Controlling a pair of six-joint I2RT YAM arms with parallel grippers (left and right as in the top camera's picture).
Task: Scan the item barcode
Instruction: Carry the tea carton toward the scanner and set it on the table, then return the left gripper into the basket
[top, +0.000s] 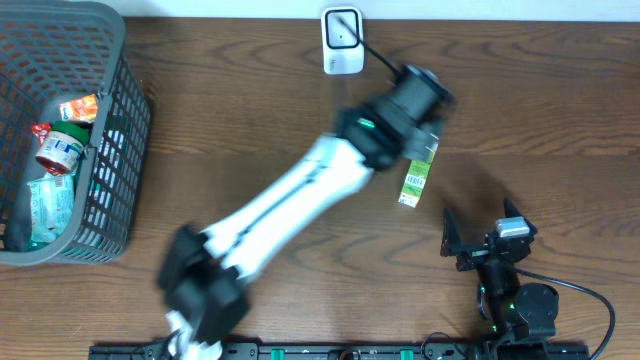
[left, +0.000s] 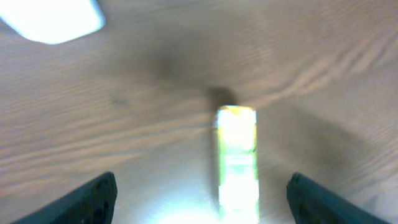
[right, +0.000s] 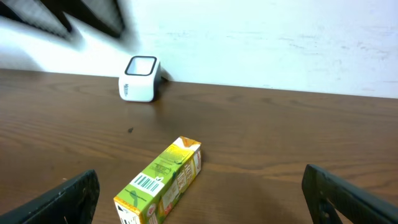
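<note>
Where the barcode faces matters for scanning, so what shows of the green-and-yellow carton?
The carton is a slim, closed, seemingly cardboard box, printed green and yellow. It lies on a long side on the wooden table, a barcode on a white patch facing up near one end. Only the table touches it; the left gripper hangs above, jaws open, clear of its sides.

carton (top: 414, 178) flat on table (top: 560, 120), in front of scanner (top: 342, 41) at far edge; basket (top: 115, 170) holding packets (top: 58, 150) far left
</note>
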